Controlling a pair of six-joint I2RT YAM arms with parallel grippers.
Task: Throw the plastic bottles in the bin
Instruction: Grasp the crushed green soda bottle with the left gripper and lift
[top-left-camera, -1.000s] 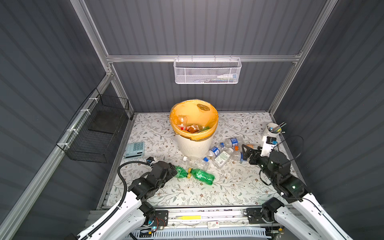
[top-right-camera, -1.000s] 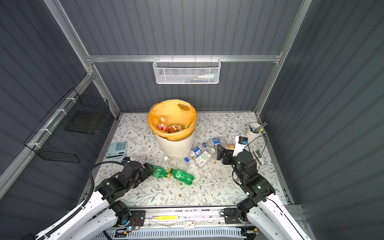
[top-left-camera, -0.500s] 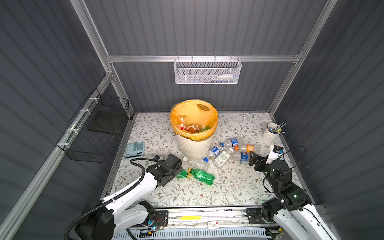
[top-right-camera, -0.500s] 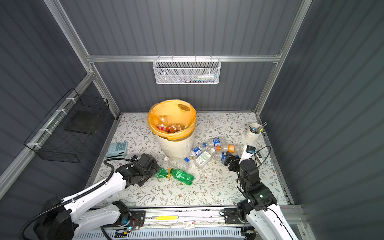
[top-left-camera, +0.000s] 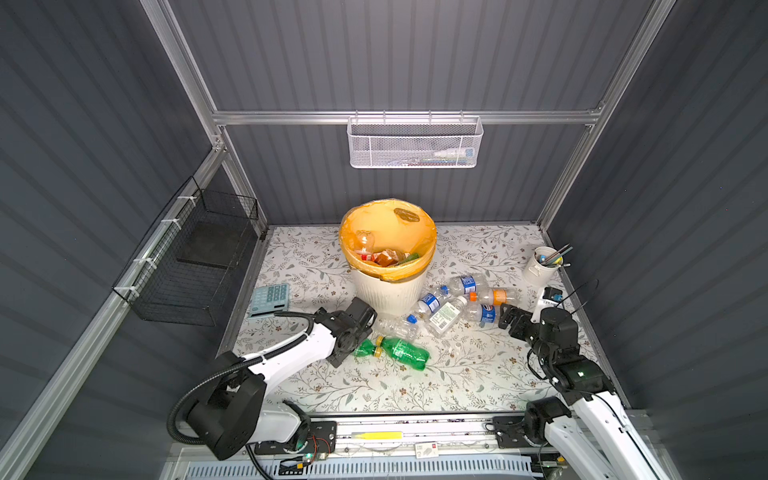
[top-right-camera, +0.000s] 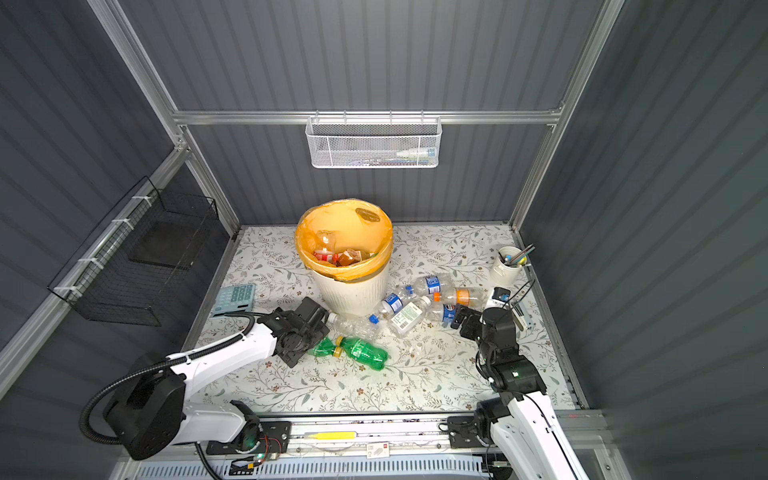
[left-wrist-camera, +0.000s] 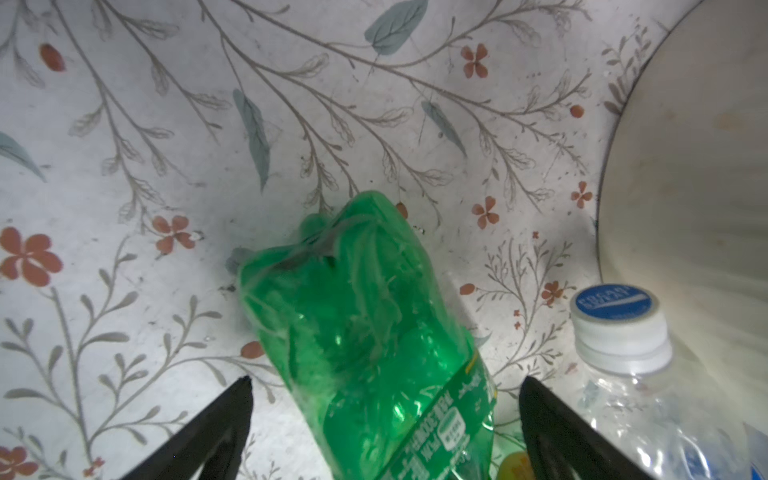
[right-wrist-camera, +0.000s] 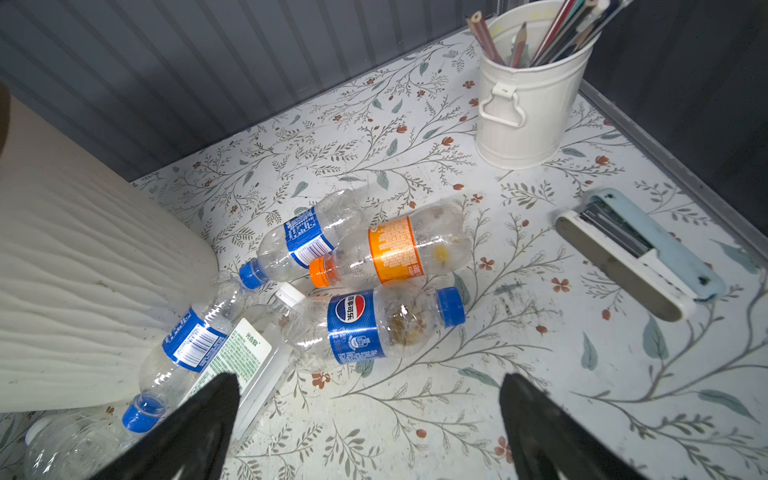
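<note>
Robot test cell in a lab, not a home. Closed booth with grey ribbed walls (top-left-camera: 415, 54) on three sides and a bare aluminium frame (top-left-camera: 399, 117). The left arm (top-left-camera: 291, 353) and right arm (top-left-camera: 598, 411) are mounted on a metal rail (top-left-camera: 457, 430) at the front edge, with loose wiring (top-left-camera: 316, 446) showing.

Household props sit inside:
- floral table cover (top-left-camera: 415, 386)
- white mesh basket (top-left-camera: 415, 145) and black wire basket (top-left-camera: 195, 266), both hung on the frame
- calculator (top-left-camera: 270, 299)
- cup of pencils (top-left-camera: 540, 272)
- stapler (right-wrist-camera: 636, 257)
- bin (top-left-camera: 390, 291)
- scattered bottles (top-left-camera: 446, 316)
</note>
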